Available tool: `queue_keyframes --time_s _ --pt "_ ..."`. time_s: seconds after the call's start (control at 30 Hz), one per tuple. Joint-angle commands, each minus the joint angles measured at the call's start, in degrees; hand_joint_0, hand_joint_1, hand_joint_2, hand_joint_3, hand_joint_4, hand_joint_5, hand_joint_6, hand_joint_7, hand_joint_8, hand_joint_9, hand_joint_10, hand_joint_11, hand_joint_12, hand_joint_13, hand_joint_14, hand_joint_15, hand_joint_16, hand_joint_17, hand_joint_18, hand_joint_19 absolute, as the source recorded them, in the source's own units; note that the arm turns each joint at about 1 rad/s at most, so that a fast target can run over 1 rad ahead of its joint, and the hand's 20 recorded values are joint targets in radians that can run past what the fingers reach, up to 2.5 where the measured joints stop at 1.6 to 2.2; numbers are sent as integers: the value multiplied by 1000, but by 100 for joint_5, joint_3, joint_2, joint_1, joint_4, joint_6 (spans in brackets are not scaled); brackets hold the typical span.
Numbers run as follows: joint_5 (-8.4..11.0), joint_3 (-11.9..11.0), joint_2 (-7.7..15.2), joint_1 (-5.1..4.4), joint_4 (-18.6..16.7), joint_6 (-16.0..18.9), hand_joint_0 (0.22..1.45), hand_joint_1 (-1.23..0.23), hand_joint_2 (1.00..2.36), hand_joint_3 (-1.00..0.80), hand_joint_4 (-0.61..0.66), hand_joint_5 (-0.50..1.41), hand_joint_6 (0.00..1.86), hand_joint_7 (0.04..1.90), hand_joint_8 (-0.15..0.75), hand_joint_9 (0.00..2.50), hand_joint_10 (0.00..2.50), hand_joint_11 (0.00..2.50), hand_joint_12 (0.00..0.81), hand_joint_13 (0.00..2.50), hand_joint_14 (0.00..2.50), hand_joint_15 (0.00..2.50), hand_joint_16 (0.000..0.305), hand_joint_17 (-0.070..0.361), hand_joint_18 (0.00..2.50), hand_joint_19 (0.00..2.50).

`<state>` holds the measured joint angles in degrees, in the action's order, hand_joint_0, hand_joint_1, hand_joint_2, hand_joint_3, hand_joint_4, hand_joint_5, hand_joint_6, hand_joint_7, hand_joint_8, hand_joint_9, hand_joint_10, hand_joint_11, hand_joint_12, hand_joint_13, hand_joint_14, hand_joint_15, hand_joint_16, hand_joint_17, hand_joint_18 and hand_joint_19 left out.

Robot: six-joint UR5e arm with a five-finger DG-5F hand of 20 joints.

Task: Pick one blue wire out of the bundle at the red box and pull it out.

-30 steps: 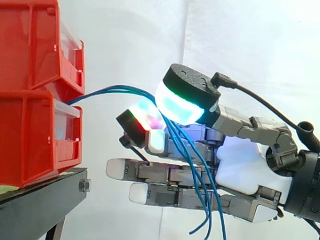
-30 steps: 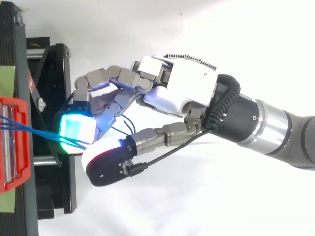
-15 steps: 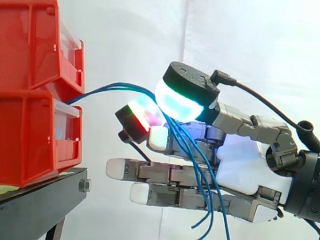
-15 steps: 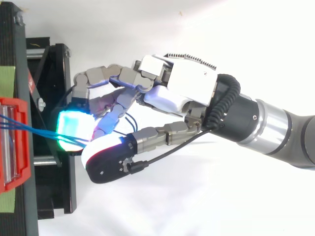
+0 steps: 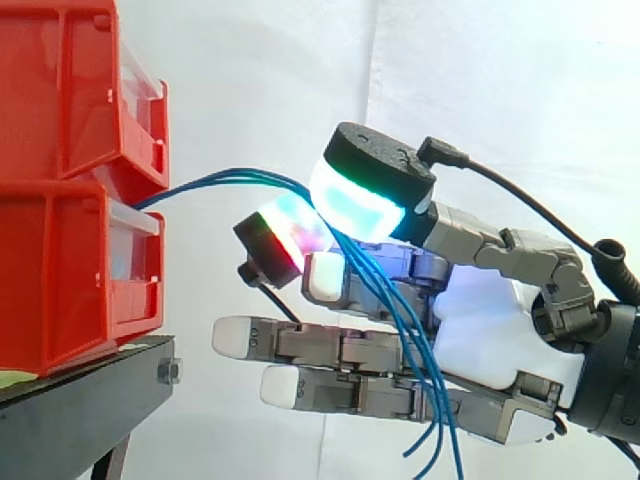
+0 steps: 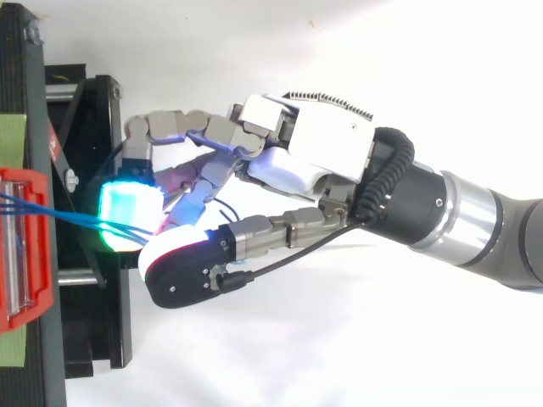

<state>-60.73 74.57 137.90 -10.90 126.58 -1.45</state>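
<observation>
Right now you have the blue wires [image 5: 230, 178] coming out at the front of the lower red box [image 5: 60, 280]. They arch away from it into the hand [image 5: 490, 335], where two glowing fingers [image 5: 360, 195] pinch them. Their loose ends hang down past the palm. The lowest two fingers lie nearly straight, pointing toward the red box and apart from it.

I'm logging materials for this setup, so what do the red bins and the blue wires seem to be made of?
Red bins: probably moulded plastic, fairly glossy; even colour, soft highlights, ribbed walls. Blue wires: thin, flexible, likely plastic-insulated; they bend in smooth arcs and droop where the hand pinches them.
</observation>
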Motion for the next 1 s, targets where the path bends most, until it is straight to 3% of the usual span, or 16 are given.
queue_keyframes --time_s 0.0,0.37,0.5,0.73,0.97 --pt "0 -3 0 0 -2 -14 587 -687 1006 -103 105 -56 751 1302 220 1218 16 522 400 663 10 271 58 132 626 429" --pt "0 -3 0 -9 -11 -31 559 -757 1003 -51 115 -88 844 1247 249 1208 18 583 426 640 9 264 64 144 638 407" --pt "-9 5 0 0 -20 -40 556 -740 1000 -38 116 -82 843 1269 255 1365 20 818 434 672 10 296 65 147 645 411" --pt "-26 5 0 -9 -20 -40 566 -759 1004 -85 135 -57 848 1358 261 1436 21 899 433 743 11 337 62 140 657 416" --pt "-26 5 0 0 -20 -49 556 -772 1008 -86 25 -38 816 1309 195 1431 21 667 397 747 10 284 60 134 675 410"
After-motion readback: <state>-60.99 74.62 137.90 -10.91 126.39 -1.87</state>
